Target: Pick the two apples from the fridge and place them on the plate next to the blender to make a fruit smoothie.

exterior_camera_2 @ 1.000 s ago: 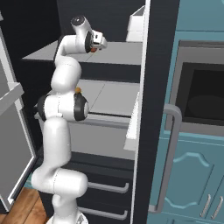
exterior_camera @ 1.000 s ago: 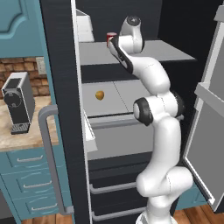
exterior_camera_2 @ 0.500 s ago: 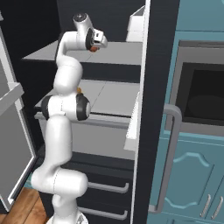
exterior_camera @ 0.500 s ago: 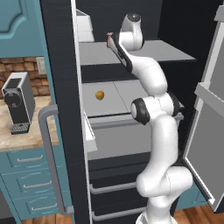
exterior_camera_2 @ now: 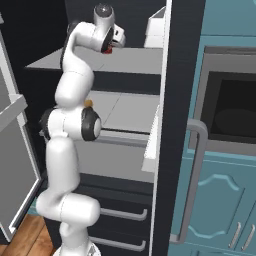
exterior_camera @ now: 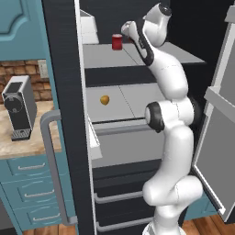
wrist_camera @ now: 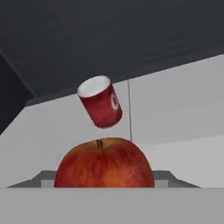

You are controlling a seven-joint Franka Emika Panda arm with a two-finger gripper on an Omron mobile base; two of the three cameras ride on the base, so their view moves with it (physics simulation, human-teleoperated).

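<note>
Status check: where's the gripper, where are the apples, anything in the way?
Gripper up at the top fridge shelf, jaw state unclear. Red apple dead ahead, close. Yellow apple one shelf down. Red can behind the red apple.

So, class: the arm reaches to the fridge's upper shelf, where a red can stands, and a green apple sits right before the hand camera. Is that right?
Not quite. The apple is red, not green, as the hand view shows. The rest holds: the arm reaches to the fridge's upper shelf, where the red can stands.
</note>
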